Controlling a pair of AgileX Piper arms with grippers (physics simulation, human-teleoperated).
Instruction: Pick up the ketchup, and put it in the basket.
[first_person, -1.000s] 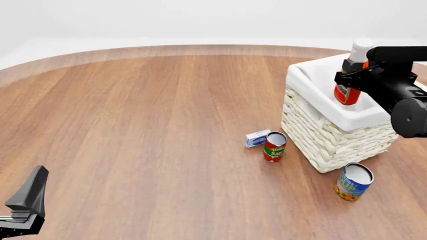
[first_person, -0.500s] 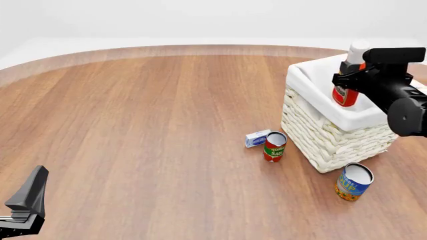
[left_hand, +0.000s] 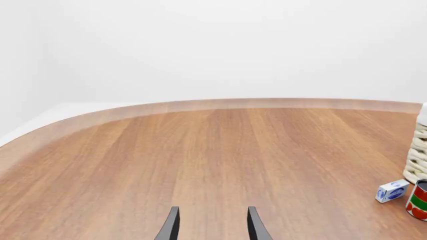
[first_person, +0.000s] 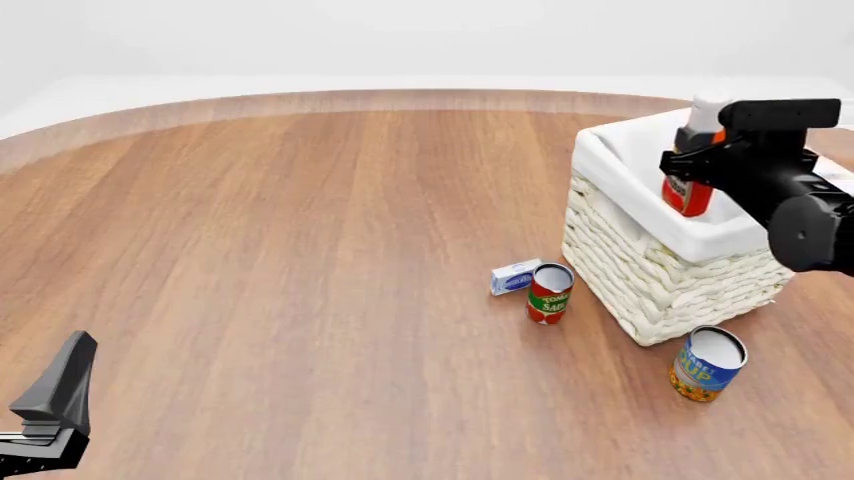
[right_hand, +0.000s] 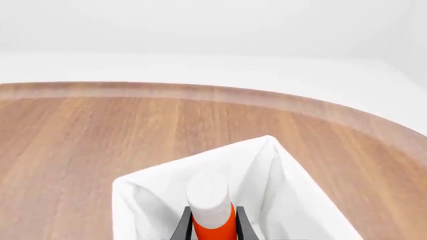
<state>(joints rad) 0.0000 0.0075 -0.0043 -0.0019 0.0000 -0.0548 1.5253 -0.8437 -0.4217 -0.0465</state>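
Over the far right of the table: right tool (first_person: 699, 160), clamped on the slim red-orange ketchup bottle with a tall white cap (first_person: 690, 175).
Ketchup bottle, front view: upright, lower part inside the mouth of the basket, white cap above the rim, small label facing the camera.
Ketchup bottle, right wrist view: white cap and orange shoulder (right_hand: 212, 210) pinched between two dark fingers (right_hand: 186, 222), white liner all around below.
Basket: large square cream-white woven wicker basket (first_person: 641, 270) with white cloth liner folded over the rim, standing on the table at far right; liner walls (right_hand: 280, 185) seen from above in the right wrist view.
Left tool: low at the near left corner of the front view (first_person: 54, 400), well apart from every object; in the left wrist view (left_hand: 212, 225) two dark fingertips spread with bare wood between, gripping nothing.
Table: round brown wooden table (first_person: 294, 250) with a paler rim.
Short red-and-green can: upright (first_person: 549, 292), just in front of the basket's near-left corner; partly visible at the frame edge in the left wrist view (left_hand: 419, 200).
Small white-and-blue box: lying flat (first_person: 514, 276), just beside the red-and-green can, on its left; also in the left wrist view (left_hand: 392, 191).
Blue-and-yellow can: upright (first_person: 706, 364), near the basket's front corner, closer to the camera.
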